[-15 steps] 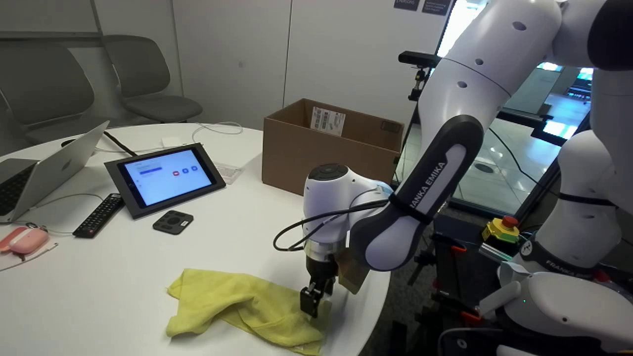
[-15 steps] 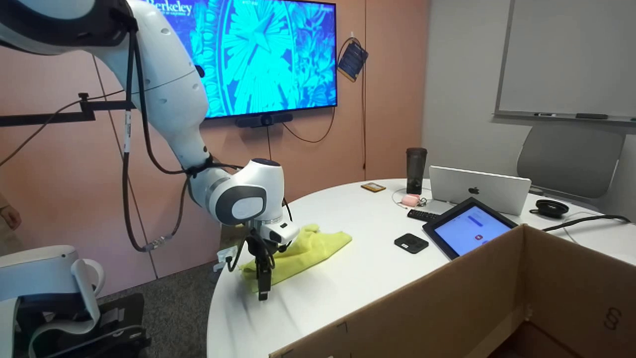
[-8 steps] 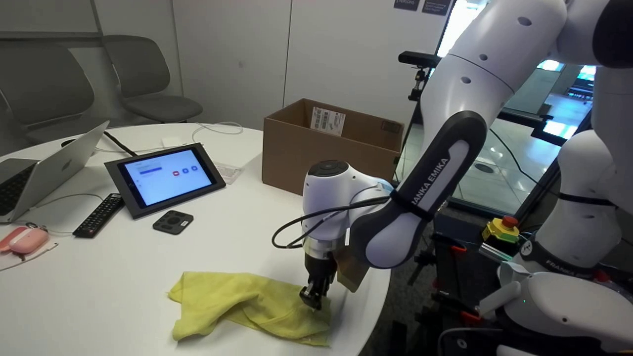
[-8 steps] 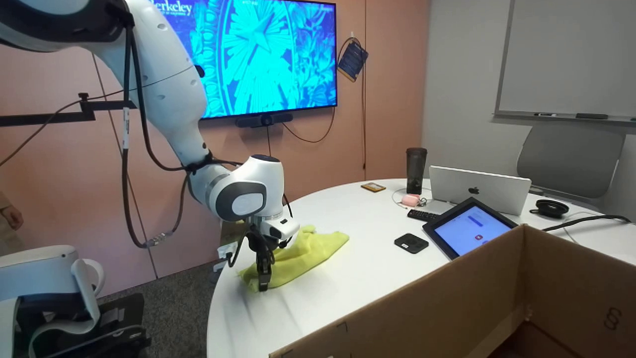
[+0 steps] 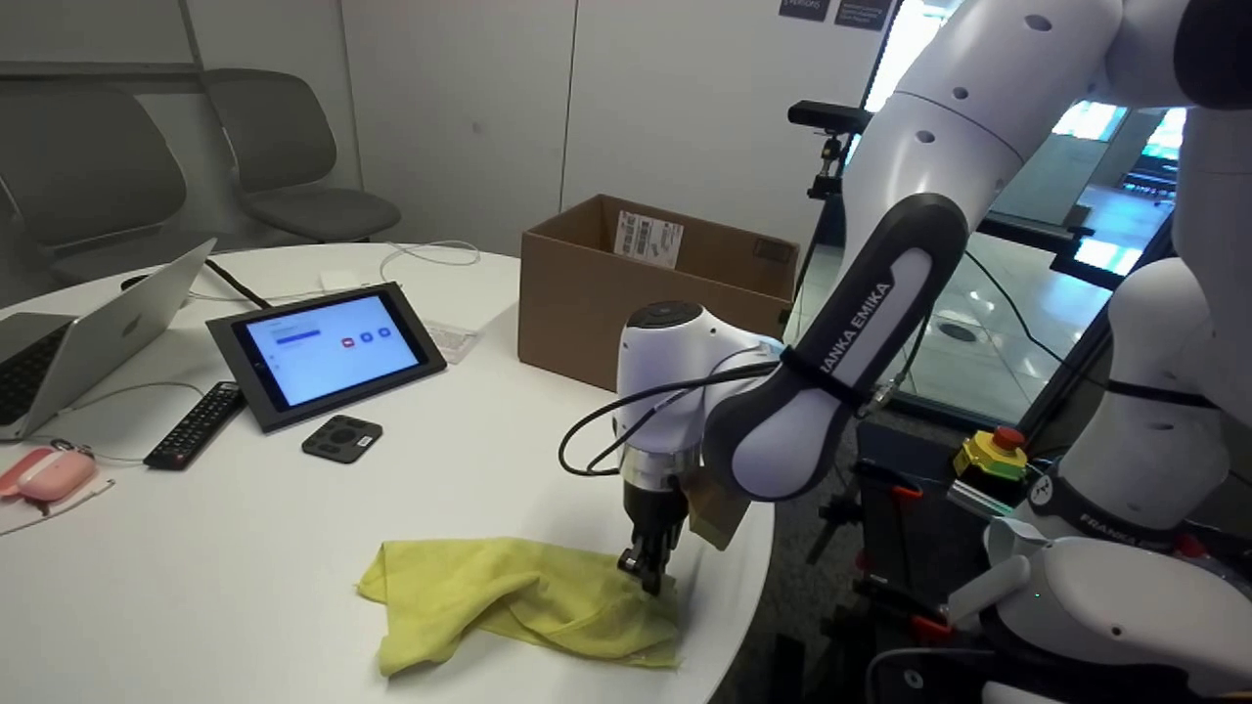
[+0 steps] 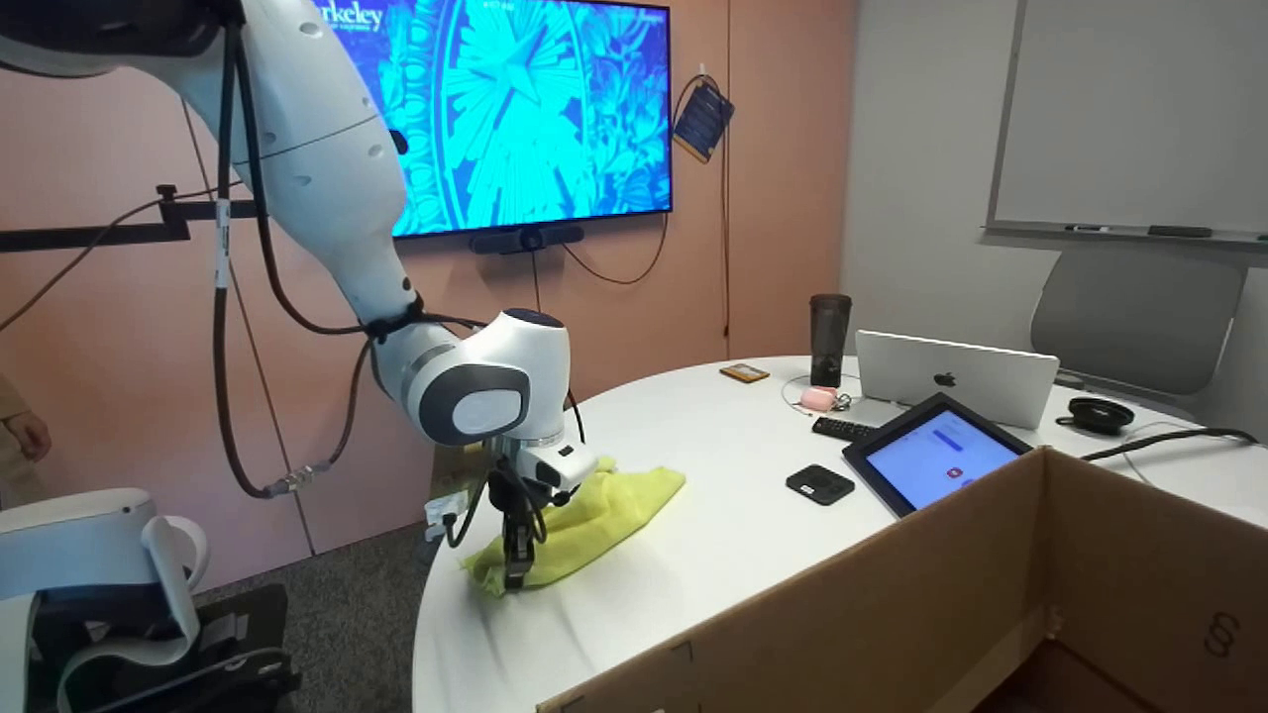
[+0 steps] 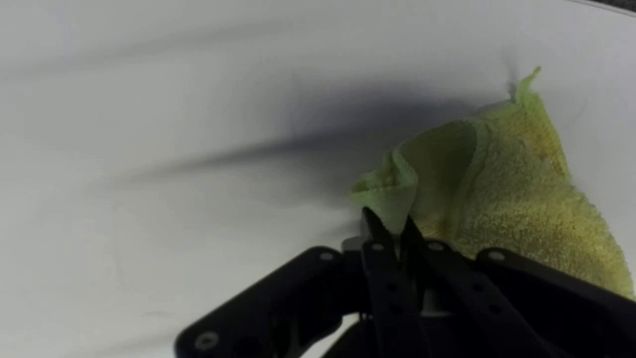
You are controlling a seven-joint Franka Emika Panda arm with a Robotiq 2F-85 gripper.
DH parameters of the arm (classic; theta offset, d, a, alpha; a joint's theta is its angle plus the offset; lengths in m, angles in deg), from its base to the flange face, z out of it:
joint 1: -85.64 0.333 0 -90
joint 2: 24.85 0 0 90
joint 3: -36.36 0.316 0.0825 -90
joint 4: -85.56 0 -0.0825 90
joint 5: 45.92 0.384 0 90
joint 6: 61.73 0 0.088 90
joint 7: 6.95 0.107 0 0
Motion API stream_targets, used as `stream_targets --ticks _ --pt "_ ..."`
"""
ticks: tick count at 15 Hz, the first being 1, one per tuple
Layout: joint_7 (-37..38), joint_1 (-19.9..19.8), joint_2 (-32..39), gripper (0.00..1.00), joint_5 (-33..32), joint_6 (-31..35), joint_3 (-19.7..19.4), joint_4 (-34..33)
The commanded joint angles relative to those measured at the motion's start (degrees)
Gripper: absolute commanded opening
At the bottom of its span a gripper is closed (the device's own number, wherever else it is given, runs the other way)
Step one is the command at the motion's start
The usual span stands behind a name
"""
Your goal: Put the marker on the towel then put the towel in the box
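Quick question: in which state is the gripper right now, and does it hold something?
Gripper: closed, holding a pinched fold of the yellow towel.

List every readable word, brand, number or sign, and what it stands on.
"ANKA EMIKA", start covered: arm
"FRANKA EMIKA": robot base
"rkeley", start hidden: wall screen
"PERSONS": wall sign
Apple logo: laptop
Looped symbol: box
Too small or blurred: text on box label, tablet, remote, second wall sign, hanging card.
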Motion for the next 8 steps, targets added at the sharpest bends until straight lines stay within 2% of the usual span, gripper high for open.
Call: stream_targets --ticks 1,6,8 --pt "-6.9 -4.9 -6.6 0.03 3.5 -1.1 3.4 6.7" --pt "-15.4 -10.4 -12.9 0.03 8.7 -3.5 6.9 12.0" --pt "-17.1 -11.1 -14.5 0.03 9.7 -5.3 6.9 12.3"
